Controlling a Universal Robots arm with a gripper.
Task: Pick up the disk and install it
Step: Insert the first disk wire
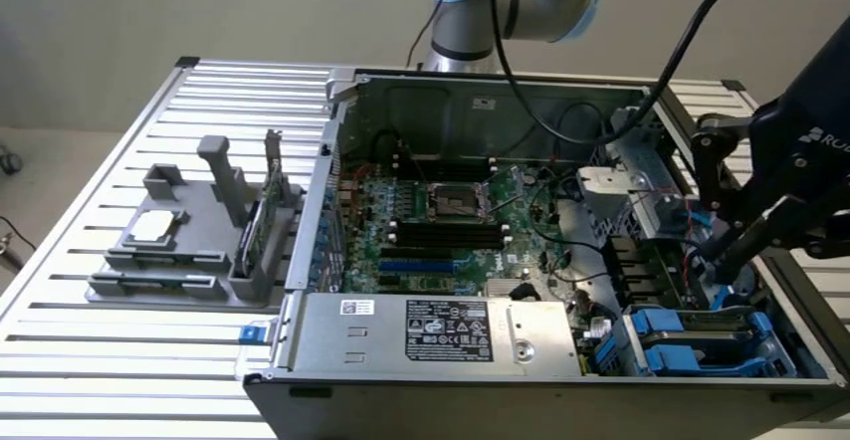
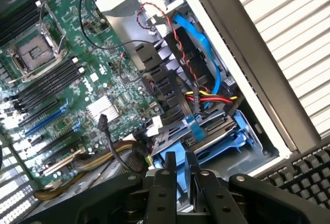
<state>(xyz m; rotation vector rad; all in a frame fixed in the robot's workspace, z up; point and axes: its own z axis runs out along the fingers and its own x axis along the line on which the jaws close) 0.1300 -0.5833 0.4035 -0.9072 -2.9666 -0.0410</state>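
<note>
While the gripper (image 2: pixel 183 157) hangs low over the open computer case (image 1: pixel 439 111), its fingers (image 2: pixel 167 188) are drawn almost together, with nothing visible between them.

Just beyond the fingertips, the disk (image 2: pixel 206 131) sits in the drive bay with its blue carrier frame round it; I cannot tell whether the gripper touches it. Just past the disk, a red, yellow and black power lead (image 2: pixel 214 97) and a blue data cable (image 2: pixel 206 43) run along the case wall. A black keyboard (image 2: pixel 304 177) lies near the gripper, outside that wall. Farther off is the motherboard (image 2: pixel 77 84), with a silver heatsink (image 2: pixel 100 108) and an empty CPU socket (image 2: pixel 33 53). The power supply (image 1: pixel 439 330) lies well apart from the gripper. Farthest away, on the slatted table (image 1: pixel 80 360), a grey fixture (image 1: pixel 173 261) holds a pale square chip (image 1: pixel 153 224).
</note>
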